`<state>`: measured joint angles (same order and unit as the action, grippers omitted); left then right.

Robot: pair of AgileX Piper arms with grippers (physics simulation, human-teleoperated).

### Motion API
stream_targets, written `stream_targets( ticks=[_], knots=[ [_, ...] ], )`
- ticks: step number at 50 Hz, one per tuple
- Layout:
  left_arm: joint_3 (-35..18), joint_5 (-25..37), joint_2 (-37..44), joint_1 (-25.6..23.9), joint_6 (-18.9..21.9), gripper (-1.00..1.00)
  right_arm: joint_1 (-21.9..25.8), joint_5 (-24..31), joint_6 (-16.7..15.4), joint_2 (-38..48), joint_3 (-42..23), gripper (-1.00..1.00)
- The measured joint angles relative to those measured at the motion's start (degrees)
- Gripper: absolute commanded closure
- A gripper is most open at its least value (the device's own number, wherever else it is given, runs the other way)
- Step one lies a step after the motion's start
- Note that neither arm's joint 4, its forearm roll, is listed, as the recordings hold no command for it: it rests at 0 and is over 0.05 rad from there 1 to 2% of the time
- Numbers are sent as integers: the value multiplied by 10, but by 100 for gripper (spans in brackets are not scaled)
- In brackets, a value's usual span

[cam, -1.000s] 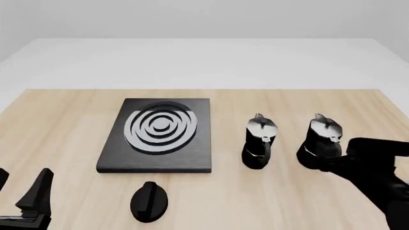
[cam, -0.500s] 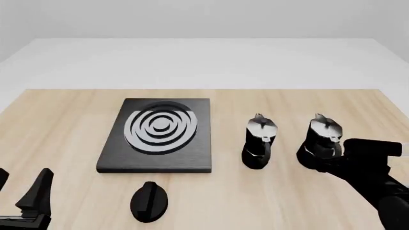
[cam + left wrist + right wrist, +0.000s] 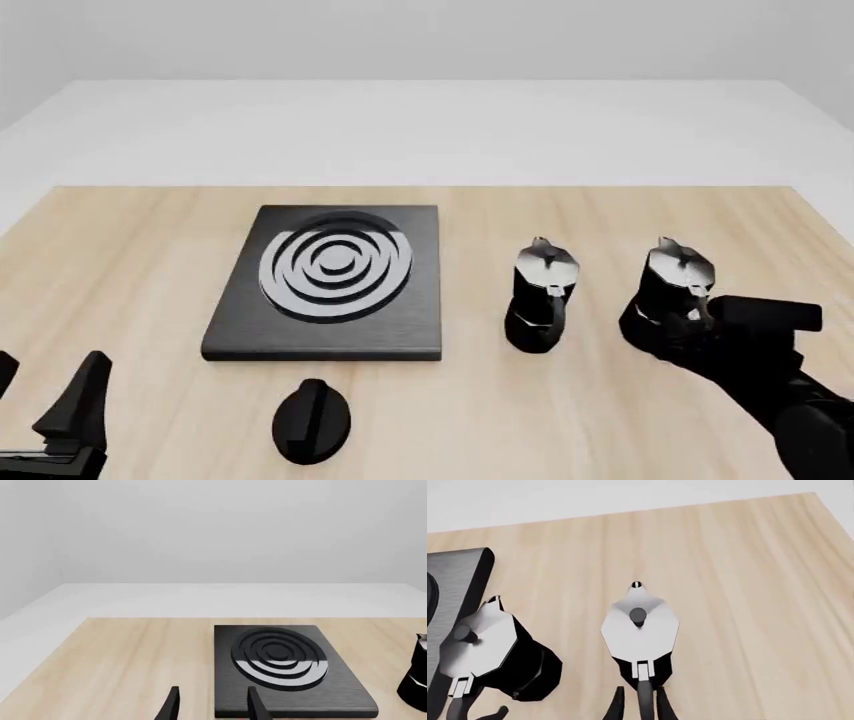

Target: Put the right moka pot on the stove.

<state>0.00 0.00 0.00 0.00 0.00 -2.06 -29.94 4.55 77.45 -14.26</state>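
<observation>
The right moka pot (image 3: 665, 290), black with a shiny lid, stands upright on the table right of its look-alike, the left moka pot (image 3: 541, 295). The stove (image 3: 331, 280), a black slab with silver rings, lies to their left and is bare. My right gripper (image 3: 693, 318) is at the right pot's near side. In the right wrist view the pot (image 3: 639, 625) is seen from above and my gripper (image 3: 640, 707) is open, its fingers (image 3: 618, 706) on either side of the curved handle with small gaps. My left gripper (image 3: 51, 415) is open and empty at the near left, also in the left wrist view (image 3: 213, 709).
A small black oval knob (image 3: 312, 420) lies in front of the stove. The left pot (image 3: 487, 647) stands close beside the right pot, between it and the stove's edge (image 3: 457, 572). It also shows at the left wrist view's edge (image 3: 417, 680).
My right gripper has moved forward and left, closing in on the right pot's handle. Both pots, the stove and the left arm have not moved.
</observation>
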Motion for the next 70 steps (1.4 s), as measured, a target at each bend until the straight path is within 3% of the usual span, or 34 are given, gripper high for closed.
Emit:
stream_targets(
  ticks=[17, 48, 70],
  knots=[
    [0, 0, 0, 0, 0, -100, 2, 24, 1, -20, -1, 100],
    [0, 0, 0, 0, 0, -100, 29, 212, -18, -238, -53, 100],
    [0, 0, 0, 0, 0, -100, 44, 317, -30, -314, -132, 100]
  ],
)
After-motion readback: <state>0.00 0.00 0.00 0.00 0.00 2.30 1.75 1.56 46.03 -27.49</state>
